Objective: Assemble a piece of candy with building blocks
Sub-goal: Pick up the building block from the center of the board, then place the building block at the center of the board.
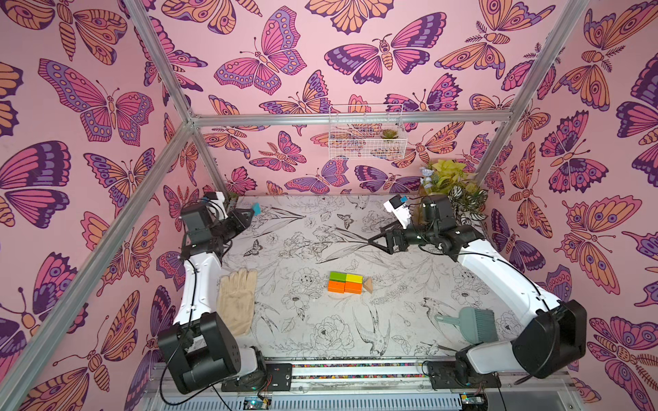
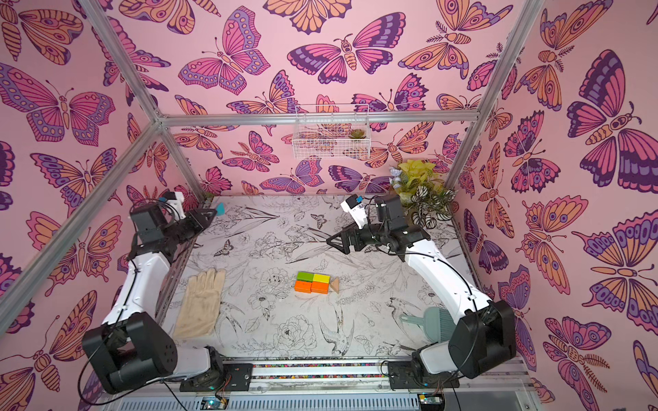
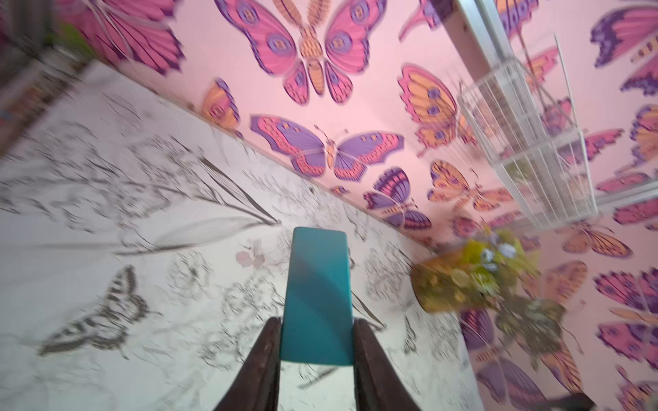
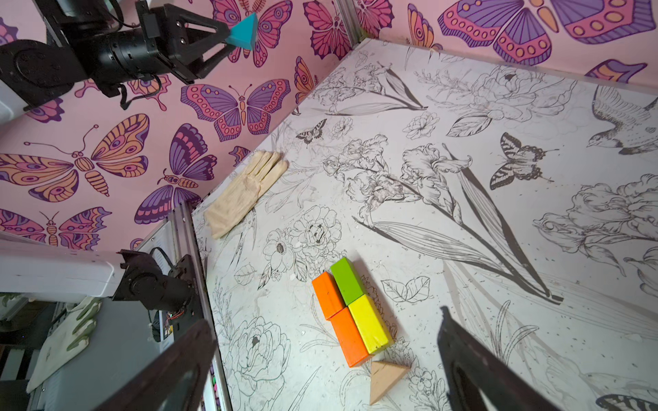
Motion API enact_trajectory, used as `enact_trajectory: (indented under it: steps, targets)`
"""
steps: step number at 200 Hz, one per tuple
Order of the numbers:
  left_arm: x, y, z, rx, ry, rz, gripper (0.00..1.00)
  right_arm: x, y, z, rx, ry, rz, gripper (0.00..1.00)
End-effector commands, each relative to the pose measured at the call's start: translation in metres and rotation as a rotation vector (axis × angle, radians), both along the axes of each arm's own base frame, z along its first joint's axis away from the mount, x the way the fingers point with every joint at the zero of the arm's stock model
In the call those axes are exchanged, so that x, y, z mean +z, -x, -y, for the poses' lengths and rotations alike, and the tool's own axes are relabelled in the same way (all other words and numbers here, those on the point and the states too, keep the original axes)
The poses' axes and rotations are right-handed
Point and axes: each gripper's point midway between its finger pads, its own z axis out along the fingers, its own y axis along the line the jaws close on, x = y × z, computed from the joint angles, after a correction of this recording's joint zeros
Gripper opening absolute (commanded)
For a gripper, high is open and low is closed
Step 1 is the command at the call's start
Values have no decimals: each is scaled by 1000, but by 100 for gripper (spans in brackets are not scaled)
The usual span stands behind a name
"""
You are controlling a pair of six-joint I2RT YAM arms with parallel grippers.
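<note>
Dark fingers (image 3: pixel 263 356) of the left gripper (image 3: pixel 317 322), closest to our lens, pinched the teal triangular wooden wedge (image 3: pixel 317 284) between them, and the wedge stuck out past their tips. In both top views we saw this wedge (image 1: pixel 256 208) (image 2: pixel 220 209) held up in the air over the far left corner of the white, flower-printed table (image 1: pixel 302 249).

Four blocks lay near the middle of the table, a little toward its front edge, pushed together into one rectangle. The green wooden brick (image 1: pixel 337 276) and the yellow wooden brick (image 1: pixel 354 278) formed the far row. One orange wooden brick (image 1: pixel 336 286) and a second orange wooden brick (image 1: pixel 353 287) formed the near row. At the rectangle's right end lay the plain tan wooden wedge (image 1: pixel 368 284), one corner at the second orange brick, as our right wrist view (image 4: pixel 386 379) showed.

Above the table, toward its far right, hung the right gripper (image 1: pixel 372 242), its fingers (image 4: pixel 473 363) spread wide with nothing between them.

Along the left edge lay a cream fabric glove (image 1: pixel 236 302). Near the front right corner sat a grey-green plastic dustpan (image 1: pixel 447 320) with a matching brush (image 1: pixel 477 320). Leafy potted plants (image 1: pixel 448 181) filled the far right corner. On the back wall hung a white wire basket (image 1: pixel 366 142).
</note>
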Motion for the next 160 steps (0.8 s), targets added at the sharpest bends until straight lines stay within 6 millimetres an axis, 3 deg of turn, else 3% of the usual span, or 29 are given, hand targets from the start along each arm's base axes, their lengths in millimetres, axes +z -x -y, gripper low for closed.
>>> enact_trajectory:
  steps: [1,30,68,88,92,110,160]
  targets:
    - [0,27,39,-112,186,14,0,-18,16,-2,-7,51,-53,99]
    - [-26,58,68,-123,324,-7,0,-28,20,-3,-29,51,-82,100]
    - [-56,94,98,-74,325,-31,0,-38,23,-5,-13,77,-112,100]
    - [-72,111,101,-16,351,-42,0,-43,23,-4,-9,93,-114,100]
    - [-94,119,102,4,363,-88,0,-44,23,-4,-7,95,-114,100]
    - [-122,135,102,66,401,-137,0,-50,21,-5,0,105,-118,100]
    - [-166,154,108,119,391,-245,0,-65,15,-12,-1,91,-165,100]
